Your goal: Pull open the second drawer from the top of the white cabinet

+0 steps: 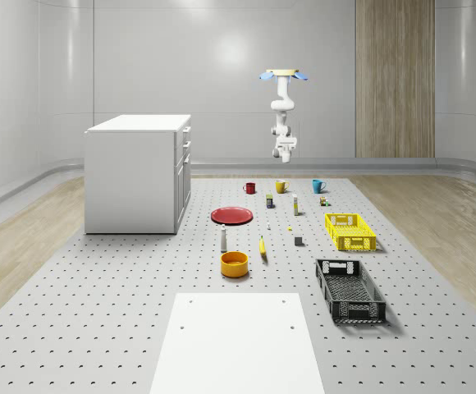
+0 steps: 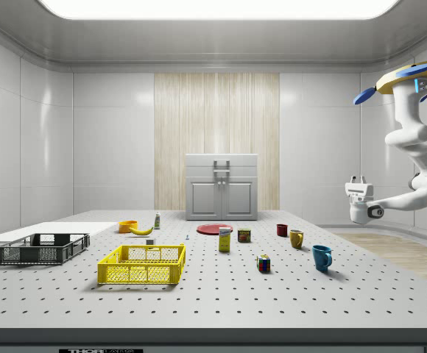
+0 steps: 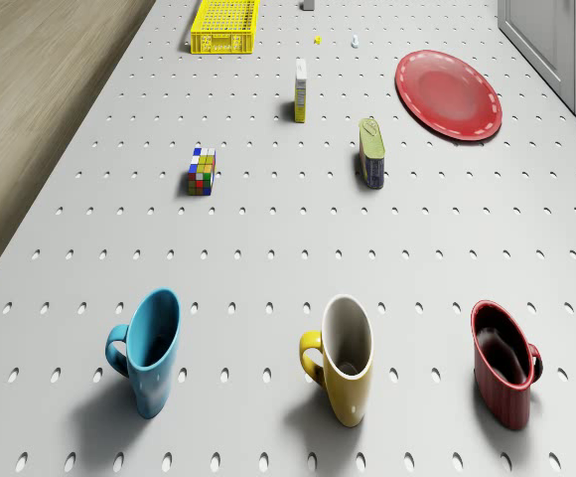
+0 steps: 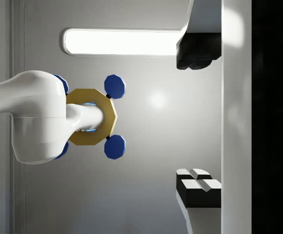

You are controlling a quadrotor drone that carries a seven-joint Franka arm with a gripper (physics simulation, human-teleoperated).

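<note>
Drone (image 1: 284, 75) hovering above the mugs, well apart from the white cabinet (image 1: 138, 172), hand (image 4: 198, 119) spread wide, holding nothing

Drone (image 1: 283, 75) hovering high, arm (image 1: 281, 107) hanging bent beneath it, gripper (image 4: 198, 117) turned upward toward the drone, fingers (image 4: 196, 54) spread wide apart, holding nothing
</note>
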